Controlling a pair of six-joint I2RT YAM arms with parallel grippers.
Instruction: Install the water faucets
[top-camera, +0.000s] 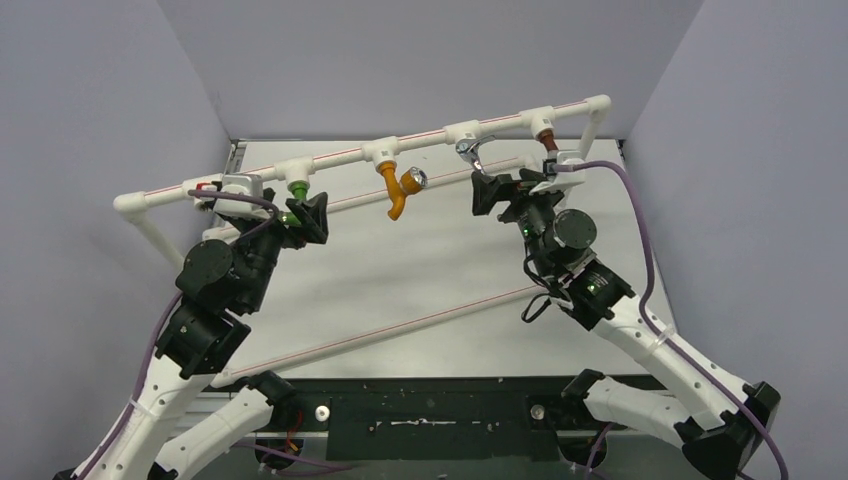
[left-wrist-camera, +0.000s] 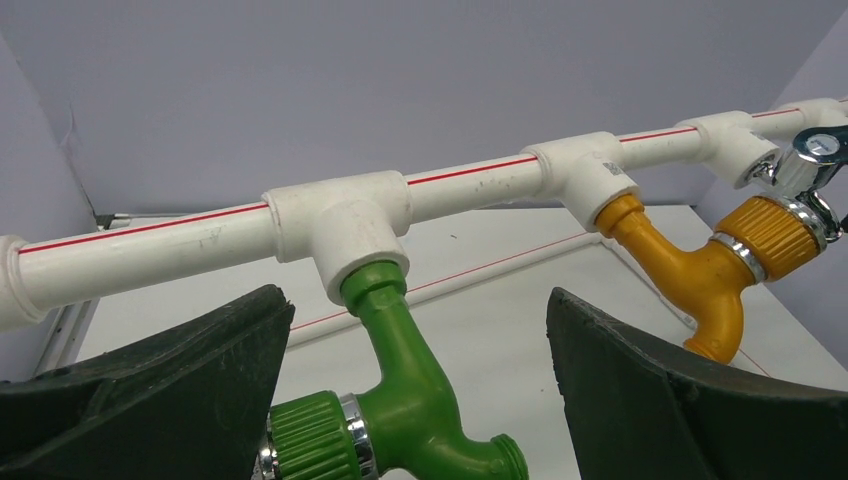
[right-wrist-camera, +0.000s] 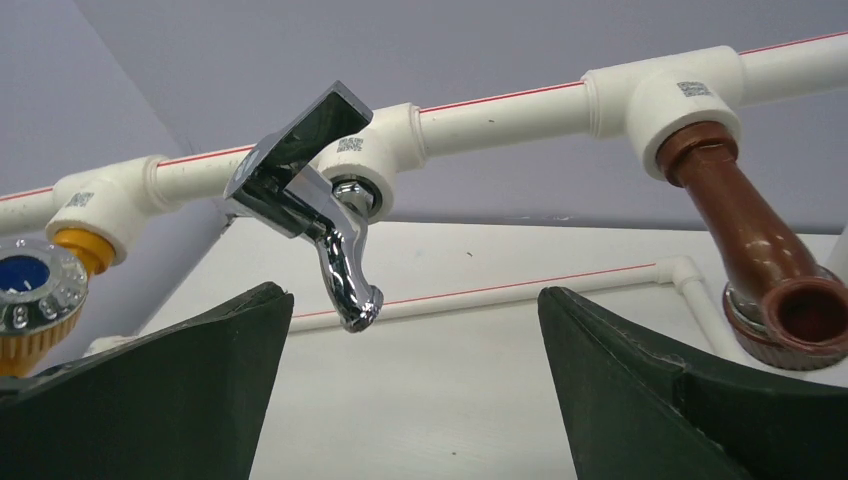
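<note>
Right gripper (right-wrist-camera: 415, 300) is released: jaws wide, nothing between them. It sits just below the white pipe rail (right-wrist-camera: 500, 103), under the chrome faucet (right-wrist-camera: 345, 250). The chrome faucet sits in a rail tee with its spout down and lever tilted up, clear of both fingers. Brown faucet (right-wrist-camera: 740, 220) is in the next tee toward the rail's right end. Left gripper (top-camera: 308, 215) is also released, jaws wide, just below the rail toward its left end. Green faucet (left-wrist-camera: 410, 370) hangs from its tee between the fingers. Its knob is right against one finger; can't tell if it's touching. Orange faucet (left-wrist-camera: 700, 270) is in the mid-rail tee, between green and chrome.
</note>
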